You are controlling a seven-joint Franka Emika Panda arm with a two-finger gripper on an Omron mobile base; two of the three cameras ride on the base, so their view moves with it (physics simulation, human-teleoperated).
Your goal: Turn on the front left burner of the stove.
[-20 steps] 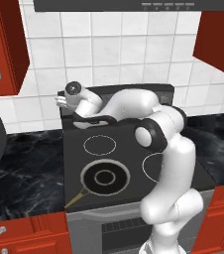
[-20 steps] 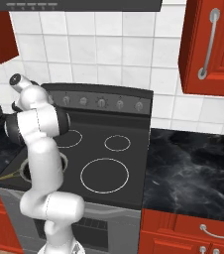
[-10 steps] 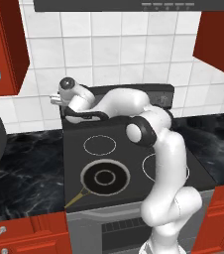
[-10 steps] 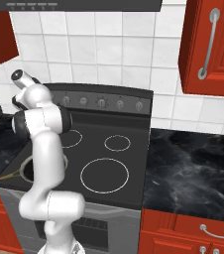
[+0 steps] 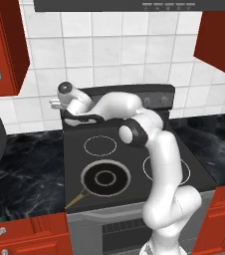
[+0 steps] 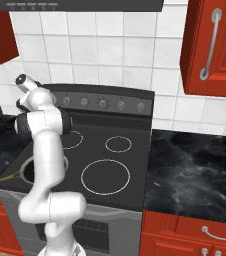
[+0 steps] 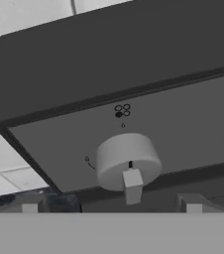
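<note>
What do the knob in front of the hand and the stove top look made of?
The knob looks like matte pale-grey plastic or painted metal: even shading, no glint, so that is uncertain. The stove top looks like smooth dark glass, flat, with pale printed rings such as the front left burner.

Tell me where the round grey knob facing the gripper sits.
In the hand view the round grey knob sits low and central on the stove's dark raised back panel, just under a small four-circle burner symbol, near the panel's end.

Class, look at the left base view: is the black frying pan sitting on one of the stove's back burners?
No. The black frying pan sits on the front left burner of the stove, nearest the oven front, with its handle pointing toward the front left corner.
</note>
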